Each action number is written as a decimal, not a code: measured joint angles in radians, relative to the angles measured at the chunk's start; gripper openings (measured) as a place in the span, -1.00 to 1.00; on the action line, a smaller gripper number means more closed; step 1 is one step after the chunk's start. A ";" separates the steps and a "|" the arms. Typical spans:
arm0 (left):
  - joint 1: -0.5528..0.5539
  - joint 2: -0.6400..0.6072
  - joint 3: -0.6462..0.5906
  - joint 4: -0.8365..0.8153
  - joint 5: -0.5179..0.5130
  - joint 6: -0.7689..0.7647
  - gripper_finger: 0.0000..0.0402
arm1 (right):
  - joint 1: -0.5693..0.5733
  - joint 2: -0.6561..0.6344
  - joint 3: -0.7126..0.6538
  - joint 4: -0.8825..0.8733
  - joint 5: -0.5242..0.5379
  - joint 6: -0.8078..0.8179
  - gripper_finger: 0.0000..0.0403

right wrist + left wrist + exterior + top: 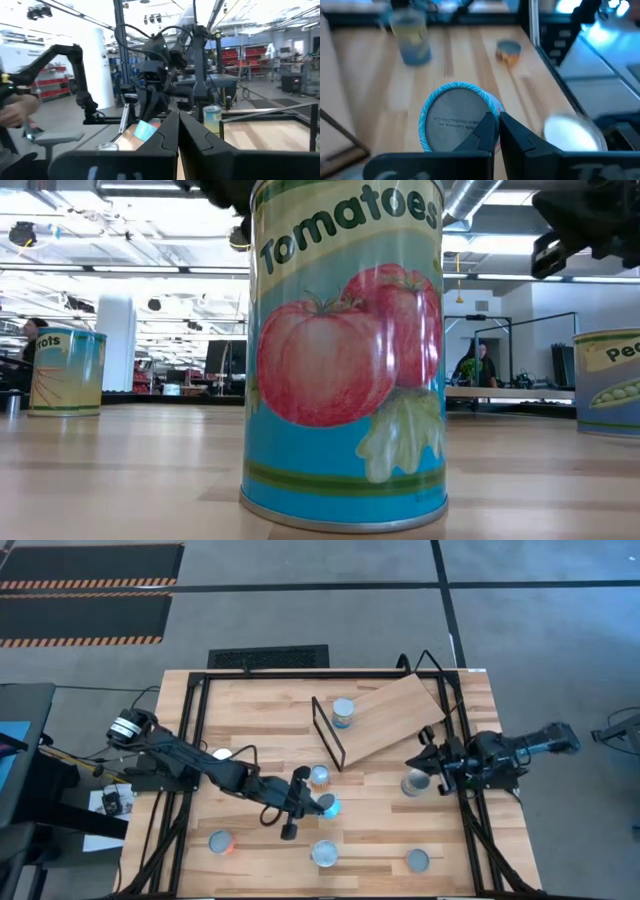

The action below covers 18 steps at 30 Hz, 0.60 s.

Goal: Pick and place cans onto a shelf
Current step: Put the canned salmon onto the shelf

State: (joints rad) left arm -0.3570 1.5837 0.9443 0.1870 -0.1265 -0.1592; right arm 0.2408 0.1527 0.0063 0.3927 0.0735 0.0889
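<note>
We are in a large industrial lab or workshop: exposed ceiling ducts (480,195) at twelve o'clock, red storage racks (257,55) at three o'clock, and hazard-striped floor mats (85,595) at ten o'clock.

Overhead and close tabletop views share tomato can (345,355).

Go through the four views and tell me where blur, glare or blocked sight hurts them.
Low view: the tomato can stands so close it blocks mid-frame. Left wrist view: soft all over, the far cans smeared, a white glare patch beside the shut left gripper. Right wrist view: bright room lights behind the right gripper. High view: evenly lit, the shelf clear.
</note>
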 joint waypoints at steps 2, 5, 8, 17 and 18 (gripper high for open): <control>-0.005 0.000 0.000 0.033 -0.053 0.026 -1.00 | 0.081 0.050 0.000 0.052 0.096 -0.025 -0.88; -0.016 0.000 0.000 0.082 -0.141 0.089 -1.00 | 0.188 0.142 0.001 0.152 0.227 -0.034 -0.88; -0.029 0.000 0.000 0.125 -0.226 0.162 -1.00 | 0.272 0.257 0.011 0.216 0.354 0.021 -0.88; -0.067 0.006 0.000 0.168 -0.390 0.453 -1.00 | 0.301 0.716 0.018 0.642 0.561 0.404 -0.85; -0.074 0.006 0.000 0.168 -0.405 0.490 -1.00 | 0.290 0.771 0.022 0.711 0.558 0.427 -0.83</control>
State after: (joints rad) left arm -0.4314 1.5898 0.9443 0.3546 -0.5317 0.3313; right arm 0.5308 0.9233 0.0283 1.1041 0.6318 0.5158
